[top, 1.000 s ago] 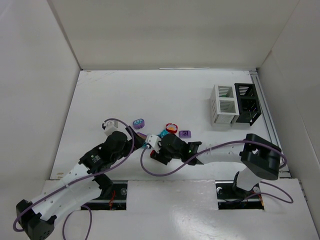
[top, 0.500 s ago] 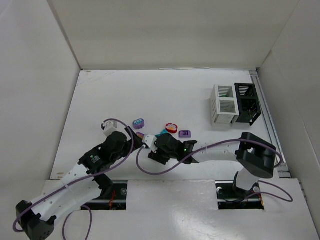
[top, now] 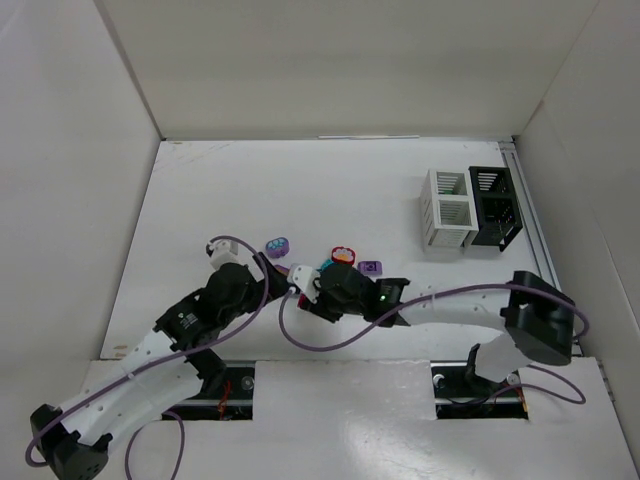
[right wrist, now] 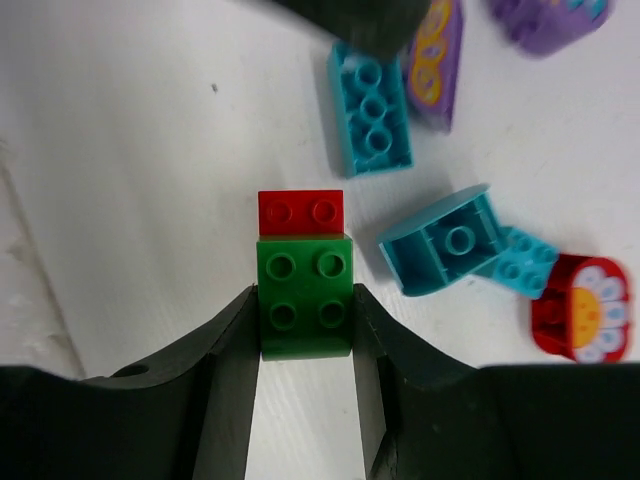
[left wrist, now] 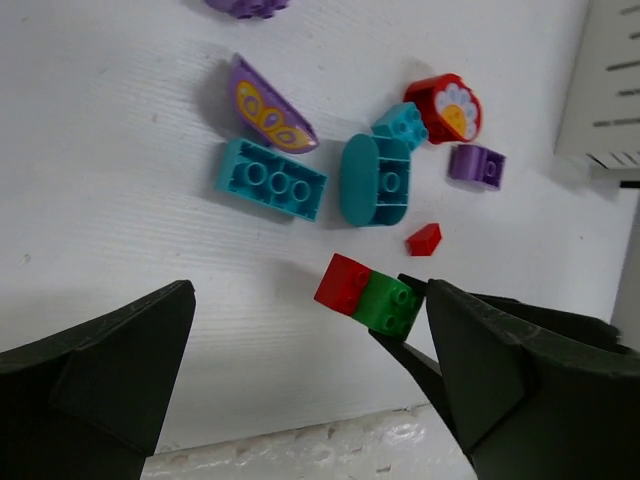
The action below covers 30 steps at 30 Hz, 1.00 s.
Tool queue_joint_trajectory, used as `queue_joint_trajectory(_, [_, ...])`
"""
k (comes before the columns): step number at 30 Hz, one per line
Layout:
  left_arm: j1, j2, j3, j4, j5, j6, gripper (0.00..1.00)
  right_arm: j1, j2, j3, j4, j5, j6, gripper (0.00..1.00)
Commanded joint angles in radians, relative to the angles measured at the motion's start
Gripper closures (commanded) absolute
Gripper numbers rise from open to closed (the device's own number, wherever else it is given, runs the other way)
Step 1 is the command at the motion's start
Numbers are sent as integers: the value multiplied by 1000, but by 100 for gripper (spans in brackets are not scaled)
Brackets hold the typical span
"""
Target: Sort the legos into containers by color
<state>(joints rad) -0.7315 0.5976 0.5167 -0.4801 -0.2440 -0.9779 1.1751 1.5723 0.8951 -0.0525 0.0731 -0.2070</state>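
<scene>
**Two-colour brick pair held in my right gripper, beside the loose pile**

The table (top: 300,190) carries everything else. The white container (top: 447,210) and the black container (top: 495,205) stand touching at its far right, well apart from the work. My left gripper (left wrist: 305,300) hangs over the pile with its jaws spread wide and nothing between them. My right gripper (right wrist: 305,312) is closed on the green brick (right wrist: 304,292), one pad on each smooth side wall, studs facing the wrist camera. The red brick (right wrist: 301,212) is attached to the green brick's far end and sticks out past my fingertips. The pair is held clear of the table.

Just beyond lie the long teal brick (right wrist: 371,107), the rounded teal piece (right wrist: 445,243), the purple wing piece (right wrist: 440,50) and the red flower piece (right wrist: 580,308). The small purple brick (left wrist: 476,165) and the tiny red chip (left wrist: 424,239) lie at the pile's edge.

I judge these bricks to be light, rigid and slick, unlikely to break. Flat opposing walls seem the surest hold, since studs and curved faces would probably slip. Because the pair mixes colours, the free red end is likely where my left gripper should pinch to pull them apart.
</scene>
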Motion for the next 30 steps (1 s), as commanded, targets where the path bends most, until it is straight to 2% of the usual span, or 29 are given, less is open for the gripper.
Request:
queue_joint_trajectory(1, [0,-53,6,145,93,111,1,15,-151,39,26,-51,-38,74])
queue_joint_trajectory(3, [0,-87,-20,220,153,190,1,-31,-240,39,14,-103,-48,74])
queue_joint_trajectory(4, [0,-126,-30,315,231,224,1,-57,-265,39,14,-209,-48,74])
queue_joint_trajectory(7, [0,-211,-82,508,407,317,1,-178,-336,28,14,-398,-48,74])
queue_joint_trajectory(8, [0,-228,-96,549,445,352,1,-204,-348,28,26,-530,-48,74])
queue_joint_trajectory(10, [0,-258,-116,606,494,383,1,-279,-374,28,62,-693,-60,74])
queue_joint_trajectory(11, [0,-278,-130,650,547,401,1,-298,-374,28,72,-831,-51,74])
queue_joint_trajectory(15, [0,-303,-155,776,708,481,1,-325,-374,54,92,-1031,-28,74])
queue_joint_trajectory(18, [0,-292,-179,816,749,541,1,-325,-354,88,105,-1113,-17,74])
queue_joint_trajectory(21, [0,-263,-179,816,793,581,4,-335,-365,88,114,-1113,17,73])
queue_joint_trajectory(25, [0,-237,-179,874,857,608,14,-335,-365,97,114,-1142,26,73])
queue_joint_trajectory(30, [0,-237,-179,894,867,630,28,-335,-356,97,114,-1151,35,73])
